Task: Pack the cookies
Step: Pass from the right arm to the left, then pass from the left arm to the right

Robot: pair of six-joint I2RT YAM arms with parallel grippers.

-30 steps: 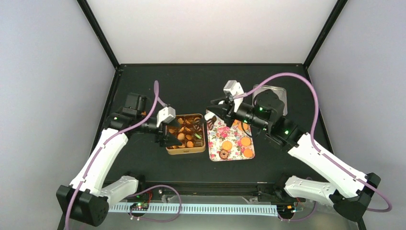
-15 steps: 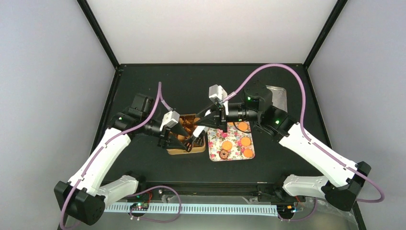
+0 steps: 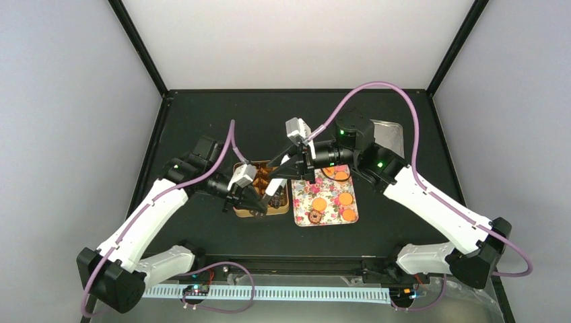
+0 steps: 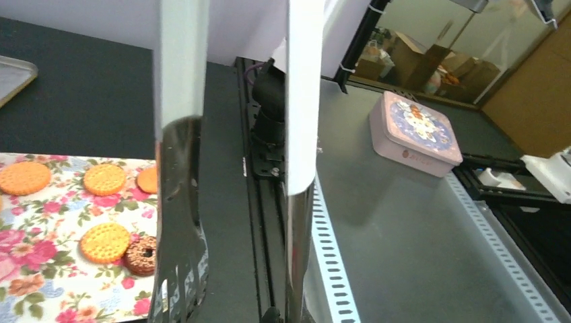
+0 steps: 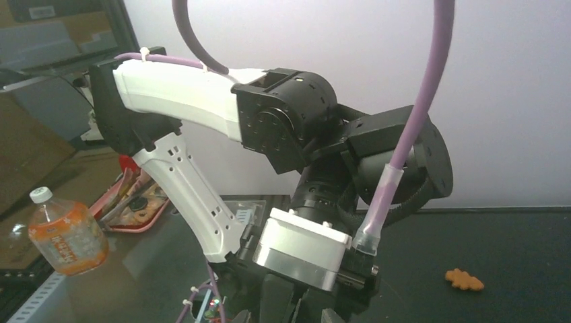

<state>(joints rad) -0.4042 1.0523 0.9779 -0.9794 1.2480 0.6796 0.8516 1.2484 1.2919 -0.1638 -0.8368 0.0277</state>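
- Top external view: your left fingers (image 3: 258, 204), spread wide a second ago over the square gold metal tin (image 3: 285, 202), are still over it. Left wrist view shows the dark ends of white-handled tongs by them.
- Meaning, as a judgement: that arm is busy at the tips of the tongs that the right gripper holds.
- Right fingers (image 3: 277, 176): swung from the flat floral-printed tray (image 3: 303, 192) to above the tin. They are gripping the tongs.
- Round orange-golden cookies (image 3: 320, 204): several lie on the floral tray beside a brown ring-shaped cookie (image 3: 314, 217). Some orange shows in the tin.
- Pose: both arms reach inward and low, close together over the tin on the black bench (image 3: 202, 121).
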